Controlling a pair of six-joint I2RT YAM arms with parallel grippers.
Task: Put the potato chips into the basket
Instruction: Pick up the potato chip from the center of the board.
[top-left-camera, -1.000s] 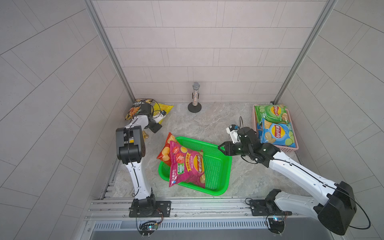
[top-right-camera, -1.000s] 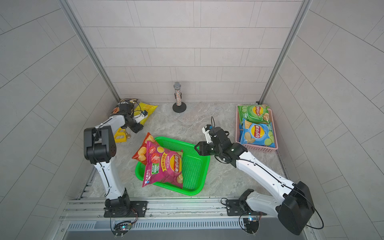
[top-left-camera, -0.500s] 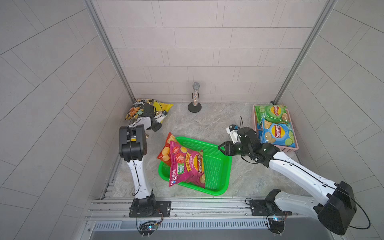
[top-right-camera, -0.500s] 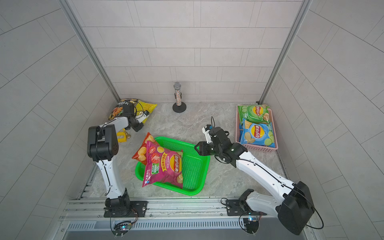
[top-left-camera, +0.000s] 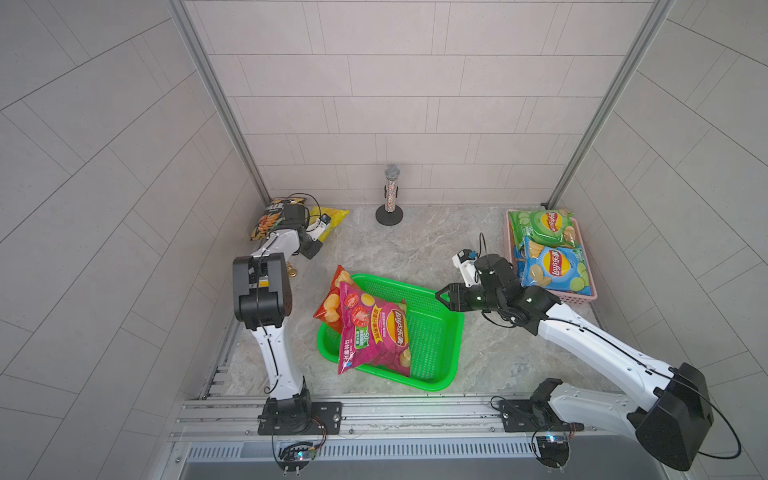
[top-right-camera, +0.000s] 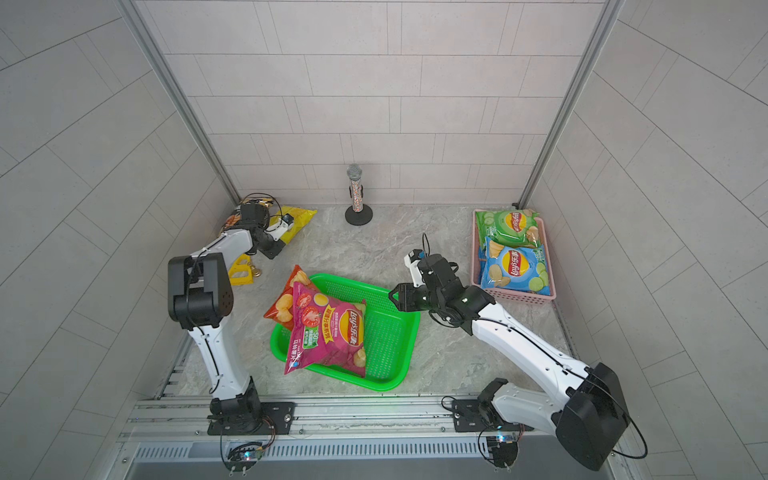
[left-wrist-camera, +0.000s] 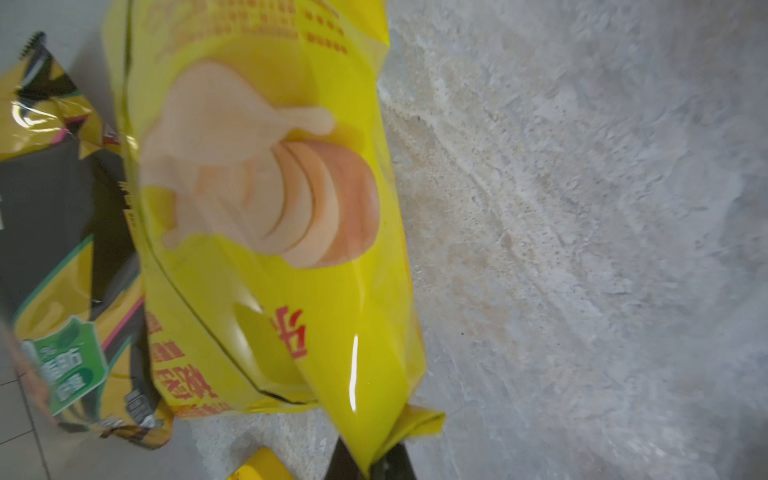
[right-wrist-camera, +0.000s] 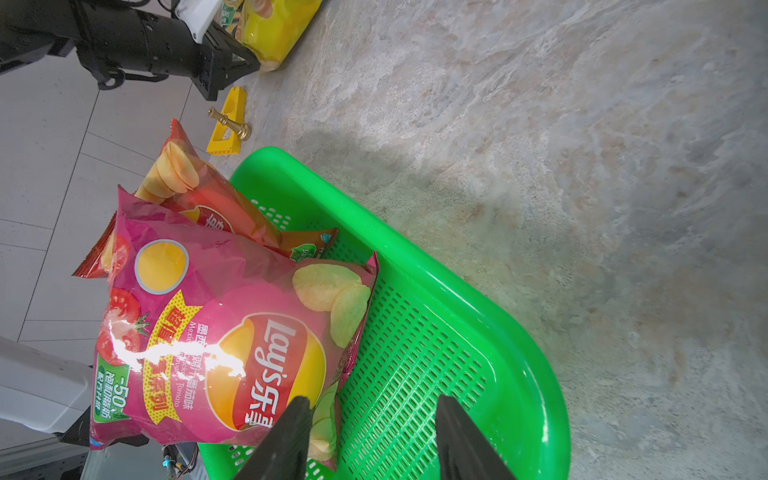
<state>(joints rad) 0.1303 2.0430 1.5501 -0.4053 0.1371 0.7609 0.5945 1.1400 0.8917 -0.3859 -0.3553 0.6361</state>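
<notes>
Overhead view of a tiled booth, with two white robot arms mounted along the bottom edge. The left arm (top-left-camera: 259, 291) rises at lower left, folds at a black elbow and reaches toward the upper-left corner. The left gripper (top-left-camera: 316, 248) is pinched shut on the lower corner of a yellow bag (top-left-camera: 334, 216), seen close up in the left wrist view (left-wrist-camera: 266, 208). A black bag (top-left-camera: 266, 220) lies just beside it against the wall.

The right arm (top-left-camera: 582, 336) stretches from lower right toward centre. The right gripper (top-left-camera: 441, 297) is roughly half open and holds nothing, hovering at the upper-right corner of the green basket (top-left-camera: 453, 345).

At centre, a magenta bag (top-left-camera: 374, 332) lies in that basket on top of a red bag (top-left-camera: 332, 303), and both overhang its left rim. At right, a green bag (top-left-camera: 540, 226) and a blue bag (top-left-camera: 552, 266) lie in a pink basket (top-left-camera: 582, 297).
</notes>
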